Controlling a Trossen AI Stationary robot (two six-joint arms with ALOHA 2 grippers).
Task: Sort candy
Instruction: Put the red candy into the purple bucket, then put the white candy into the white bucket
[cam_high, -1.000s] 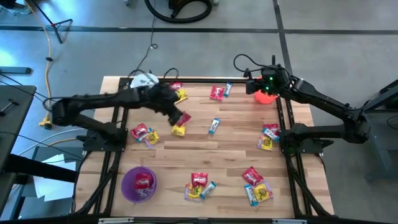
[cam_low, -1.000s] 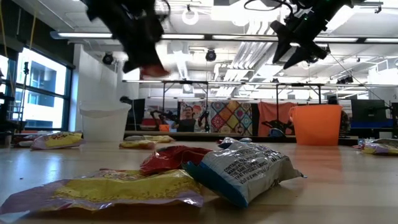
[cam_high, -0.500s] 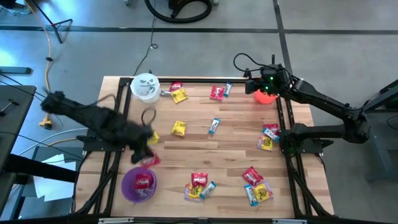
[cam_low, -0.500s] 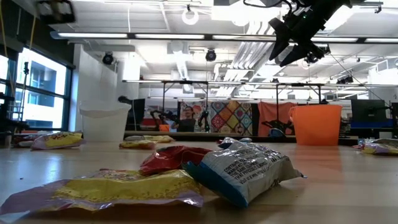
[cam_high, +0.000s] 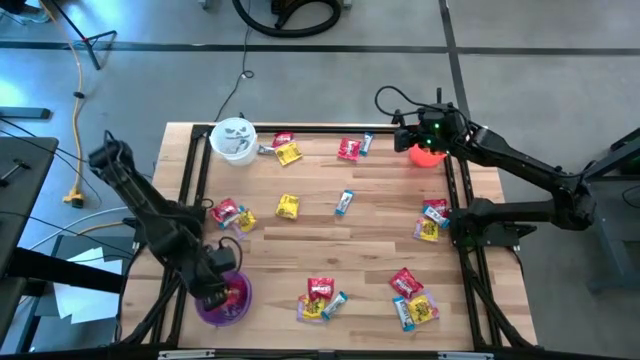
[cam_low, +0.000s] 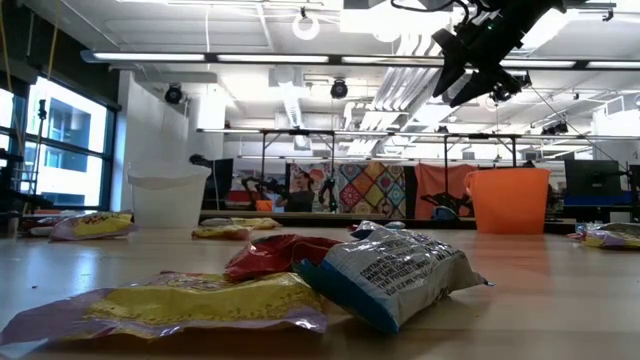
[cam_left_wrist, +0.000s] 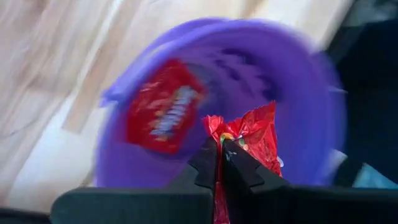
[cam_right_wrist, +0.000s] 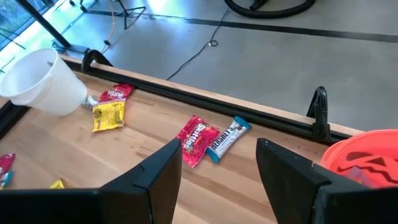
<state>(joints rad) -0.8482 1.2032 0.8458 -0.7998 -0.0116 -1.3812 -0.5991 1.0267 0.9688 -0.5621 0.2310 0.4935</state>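
Observation:
My left gripper (cam_high: 221, 284) hangs over the purple bucket (cam_high: 238, 306) at the table's near left, shut on a red candy packet (cam_left_wrist: 256, 135). Another red packet (cam_left_wrist: 163, 111) lies on the bucket's floor. Red, yellow and blue candy is scattered over the wooden table: a red and a blue piece (cam_high: 355, 148) at the far middle, a cluster (cam_high: 321, 297) at the near edge. My right gripper (cam_right_wrist: 219, 163) stands open in the air by the orange bucket (cam_high: 428, 155) at the far right, with nothing between its fingers. My left gripper pinches the red packet by one crumpled end (cam_left_wrist: 217, 132) between its two fingers. The fingers slant steeply down from above. The rest of the packet sticks out past the fingertips, lifted clear over the purple bucket's opening.
A white bucket (cam_high: 234, 139) stands at the far left corner. A black rail frames the table's edges (cam_high: 320, 131). Candy lies close in front of the low camera (cam_low: 390, 270). Bare wood shows in the table's middle.
My left gripper has swung from the table's far middle toward the near left corner, carrying the red packet, and has tipped more steeply down. It now hangs over the purple bucket and has left the low view. It has stayed shut on the packet.

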